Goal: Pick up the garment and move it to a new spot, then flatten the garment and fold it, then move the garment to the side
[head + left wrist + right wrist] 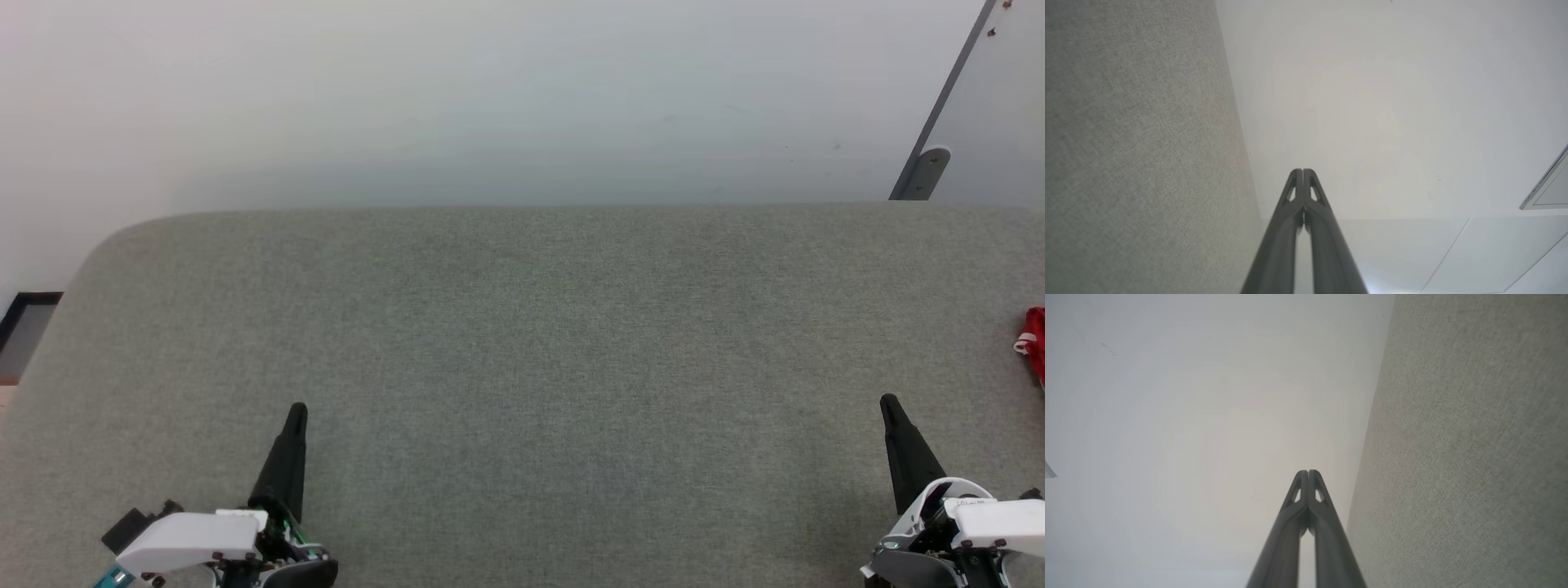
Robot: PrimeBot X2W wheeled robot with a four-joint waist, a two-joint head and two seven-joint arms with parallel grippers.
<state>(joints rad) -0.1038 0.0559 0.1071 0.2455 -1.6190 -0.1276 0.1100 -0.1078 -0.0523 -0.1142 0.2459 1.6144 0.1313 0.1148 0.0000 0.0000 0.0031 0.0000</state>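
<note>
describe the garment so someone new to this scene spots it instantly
Start with the wide grey cloth-covered table. Follow it to its right side, past the right tool; the garment pokes in at the picture's edge. It is the one bright red thing, with white trim.

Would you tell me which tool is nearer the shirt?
Right. The right tool sits a little left of the shirt; the left tool is far across the table.

Just a sliver of the garment point(1034, 336), red cloth with a small white trim piece, lies bunched on the grey surface point(522, 367), at its right side.
</note>
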